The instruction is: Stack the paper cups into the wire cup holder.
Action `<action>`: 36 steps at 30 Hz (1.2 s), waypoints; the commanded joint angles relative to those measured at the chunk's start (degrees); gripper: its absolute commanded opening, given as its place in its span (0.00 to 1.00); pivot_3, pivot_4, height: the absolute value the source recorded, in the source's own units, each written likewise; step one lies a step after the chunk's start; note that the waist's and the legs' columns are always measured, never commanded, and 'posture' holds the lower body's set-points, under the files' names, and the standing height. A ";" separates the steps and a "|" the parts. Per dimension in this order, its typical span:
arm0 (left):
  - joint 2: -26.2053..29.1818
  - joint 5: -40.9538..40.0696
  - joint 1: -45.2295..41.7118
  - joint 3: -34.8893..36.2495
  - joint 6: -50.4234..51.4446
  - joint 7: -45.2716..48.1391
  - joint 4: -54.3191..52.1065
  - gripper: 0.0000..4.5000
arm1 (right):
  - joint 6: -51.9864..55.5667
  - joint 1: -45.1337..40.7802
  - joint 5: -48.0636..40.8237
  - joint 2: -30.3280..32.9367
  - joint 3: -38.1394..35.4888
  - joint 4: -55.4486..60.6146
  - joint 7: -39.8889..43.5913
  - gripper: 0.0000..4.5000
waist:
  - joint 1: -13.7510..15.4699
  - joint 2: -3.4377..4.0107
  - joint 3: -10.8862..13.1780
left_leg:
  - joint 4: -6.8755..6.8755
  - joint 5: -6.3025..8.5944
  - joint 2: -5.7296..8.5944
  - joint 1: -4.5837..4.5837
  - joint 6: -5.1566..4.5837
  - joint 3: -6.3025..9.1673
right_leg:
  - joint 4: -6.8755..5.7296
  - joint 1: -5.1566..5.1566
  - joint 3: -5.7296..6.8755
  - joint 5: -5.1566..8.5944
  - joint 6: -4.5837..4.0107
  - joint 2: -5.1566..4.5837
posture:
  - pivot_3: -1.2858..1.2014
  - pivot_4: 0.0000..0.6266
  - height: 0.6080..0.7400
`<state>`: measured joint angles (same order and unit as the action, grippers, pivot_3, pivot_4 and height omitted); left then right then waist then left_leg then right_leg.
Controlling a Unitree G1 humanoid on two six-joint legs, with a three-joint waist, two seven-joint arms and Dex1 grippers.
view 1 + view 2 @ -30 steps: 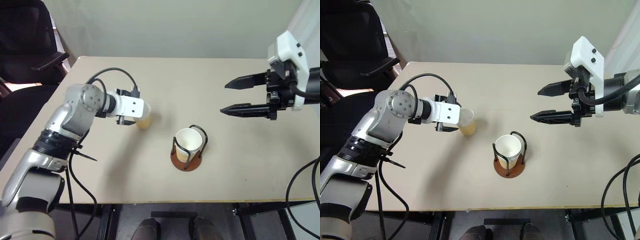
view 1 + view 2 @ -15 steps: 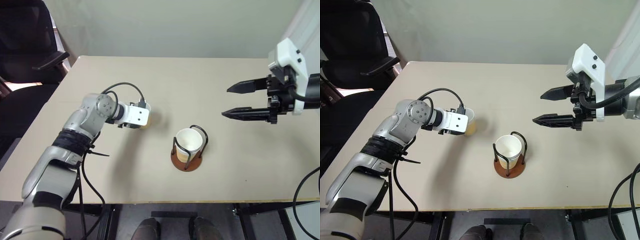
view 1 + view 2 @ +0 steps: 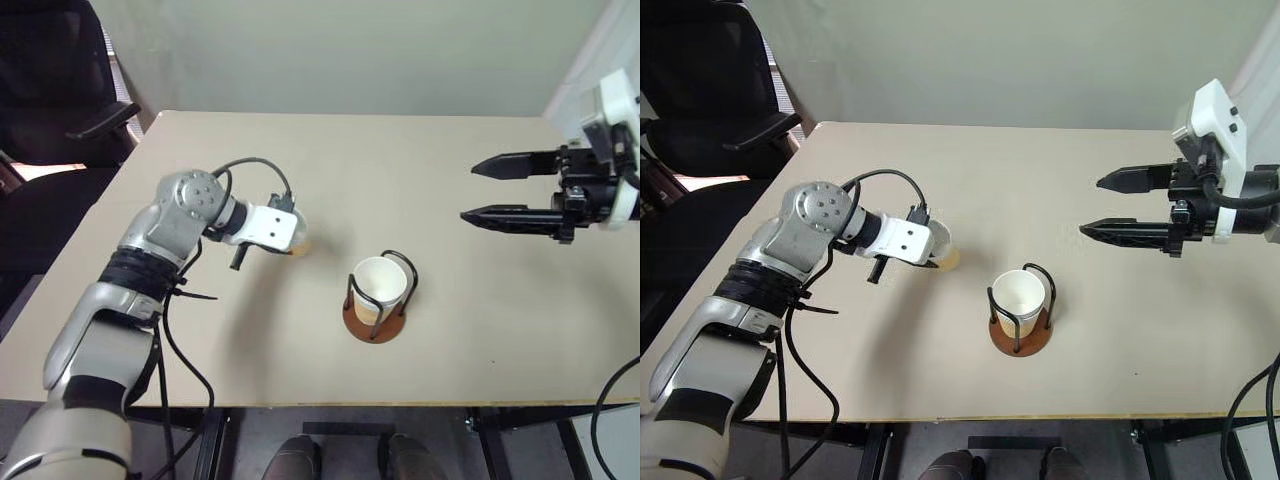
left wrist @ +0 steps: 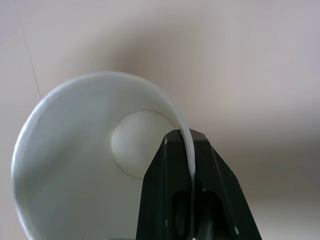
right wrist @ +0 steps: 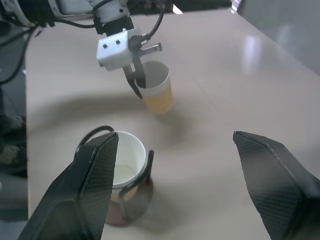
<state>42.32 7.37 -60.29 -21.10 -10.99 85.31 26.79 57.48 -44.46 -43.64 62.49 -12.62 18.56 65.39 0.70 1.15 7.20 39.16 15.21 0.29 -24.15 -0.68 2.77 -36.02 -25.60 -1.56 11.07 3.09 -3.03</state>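
— So, where does the left gripper (image 4: pixel 191 165) stand?
— Pinched on the wall of a paper cup (image 5: pixel 159 93). The left wrist view has one black finger inside the rim and the other outside, with the thin white wall squeezed between them.
— And that cup, where is it?
— To the robot's left of the wire cup holder (image 3: pixel 1020 312), near it but clearly apart, over the beige table (image 3: pixel 420 160). It is tan-orange outside and white inside, with its mouth tipped toward the left wrist. Whether its bottom touches the tabletop or hangs just off it, I cannot tell.
— Anything in the holder?
— Yes, a second cup (image 3: pixel 378 283) sits inside the black wire loops, leaning a little, its white rim above the reddish-brown disc base. The holder stands near the middle of the table, toward the front edge.
— What about the right gripper (image 3: pixel 490 189)?
— Its two long black fingers are spread wide apart with nothing between them. It hangs in the air over the right side of the table, well clear of the holder, pointing across toward the left arm.
— Anything else around?
— A black office chair (image 3: pixel 710 90) beyond the table's far left corner.
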 commanded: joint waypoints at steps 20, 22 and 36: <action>1.71 -31.47 -20.39 -17.25 11.35 7.19 -11.80 0.00 | 4.92 12.85 -22.29 10.86 -22.92 8.77 2.29 0.85 | 0.22 0.00 0.01 | 0.05 0.04 -0.01 0.06 -0.07 -0.16 | 0.04 0.13 -0.07 -0.05 0.14 -0.07 | 0.52 0.24 1.00; 0.68 -33.60 -22.08 -19.47 11.60 7.19 -11.60 0.00 | 5.53 13.55 -24.13 11.92 -24.71 9.41 1.80 0.85 | 0.23 -0.01 0.01 | 0.05 0.04 -0.01 0.06 -0.07 -0.17 | 0.04 0.13 -0.07 -0.04 0.16 -0.06 | 0.52 0.24 1.00; -0.73 -36.12 -23.00 -26.13 10.00 7.19 -10.95 0.00 | 2.79 18.40 -24.07 12.63 -25.91 10.73 -0.52 0.85 | 0.36 -0.01 0.01 | 0.19 0.11 0.00 0.04 -0.19 -0.15 | 0.07 0.21 -0.06 -0.07 0.29 -0.07 | 0.52 0.24 1.00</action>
<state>41.17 -28.27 -82.00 -47.62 -0.03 90.52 16.20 61.44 -25.73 -67.31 73.84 -36.65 28.98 65.22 1.06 1.14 7.21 39.36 15.32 0.30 -24.11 -0.87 2.62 -35.96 -25.38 -1.61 11.00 3.38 -3.10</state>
